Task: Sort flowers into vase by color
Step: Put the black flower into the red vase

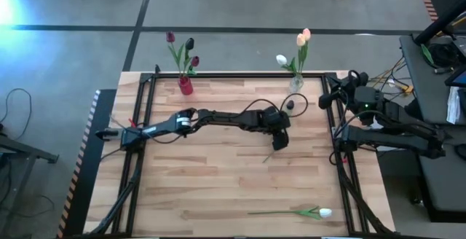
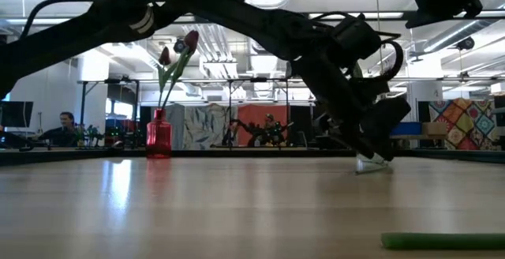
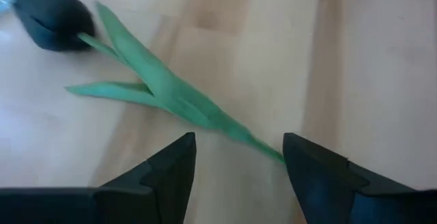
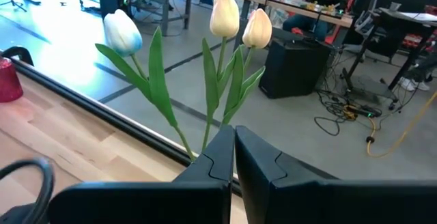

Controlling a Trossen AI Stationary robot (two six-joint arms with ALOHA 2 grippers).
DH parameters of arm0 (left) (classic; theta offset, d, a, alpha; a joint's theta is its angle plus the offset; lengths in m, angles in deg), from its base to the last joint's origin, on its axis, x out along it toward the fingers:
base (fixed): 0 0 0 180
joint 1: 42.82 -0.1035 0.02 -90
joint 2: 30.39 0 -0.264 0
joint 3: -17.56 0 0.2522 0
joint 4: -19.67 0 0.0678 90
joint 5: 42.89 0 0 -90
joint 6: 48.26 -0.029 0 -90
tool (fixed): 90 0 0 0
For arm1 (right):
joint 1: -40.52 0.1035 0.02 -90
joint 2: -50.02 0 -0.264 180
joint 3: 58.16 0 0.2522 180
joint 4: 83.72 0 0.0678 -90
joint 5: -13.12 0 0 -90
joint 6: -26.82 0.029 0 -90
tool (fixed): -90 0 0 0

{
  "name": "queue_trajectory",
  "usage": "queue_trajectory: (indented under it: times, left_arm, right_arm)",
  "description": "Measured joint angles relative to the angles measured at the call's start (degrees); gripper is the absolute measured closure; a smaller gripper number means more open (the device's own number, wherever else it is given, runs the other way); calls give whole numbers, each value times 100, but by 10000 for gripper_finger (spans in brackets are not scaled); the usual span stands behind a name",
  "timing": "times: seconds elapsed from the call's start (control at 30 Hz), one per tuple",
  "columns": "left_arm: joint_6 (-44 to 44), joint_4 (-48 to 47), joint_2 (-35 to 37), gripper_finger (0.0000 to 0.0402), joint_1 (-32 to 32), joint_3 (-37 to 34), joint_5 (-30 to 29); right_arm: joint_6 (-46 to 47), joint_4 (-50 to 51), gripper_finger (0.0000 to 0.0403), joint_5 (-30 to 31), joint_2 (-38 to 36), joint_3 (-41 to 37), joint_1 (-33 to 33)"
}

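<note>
**Sorting status: two tulips outstanding, six placed**

All positions below were referenced to the red vase [image 1: 186,86] at the far edge of the table [image 1: 218,188].

Nearest the front edge, diagonally opposite the red vase, one white tulip [image 1: 323,212] lay flat on the wood, unsorted and well apart from both arms.

At mid-table, between that flower and the vase line, the left gripper [image 1: 279,143] hovered with its fingers [image 3: 171,173] spread and grasping nothing. A dark tulip [image 3: 51,22] lay on the wood just ahead of them, its stem [image 3: 198,111] running down between the two fingers. This flower was judged unsorted and possibly just released.

At the far edge, the red vase held three dark tulips [image 1: 189,46]. Along the same edge, toward the right arm, the clear vase [image 1: 296,84] held three light tulips [image 4: 225,16].

The right gripper [image 4: 233,149] waited just beside the clear vase, fingers clenched on nothing.

Remaining work appeared to be two flowers, one per vase.
</note>
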Motion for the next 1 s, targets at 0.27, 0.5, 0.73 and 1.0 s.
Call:
queue_trajectory:
  times: [0.27, 0.5, 0.73, 1.0]
  left_arm:
    - [150, 260, 1, 196, -154, -2, 167]
    - [148, 355, 1, 196, -217, -25, 242]
    - [149, 359, 4, 207, -324, -57, 377]
    - [142, 454, -183, 245, -362, -66, 811]
  right_arm:
    - [2, -110, 394, 0, 2, 0, 0]
    - [1, -259, 394, -4, 2, 0, 0]
    - [2, -259, 394, -4, 7, 0, 0]
    - [2, -298, 394, -7, 9, 0, 0]
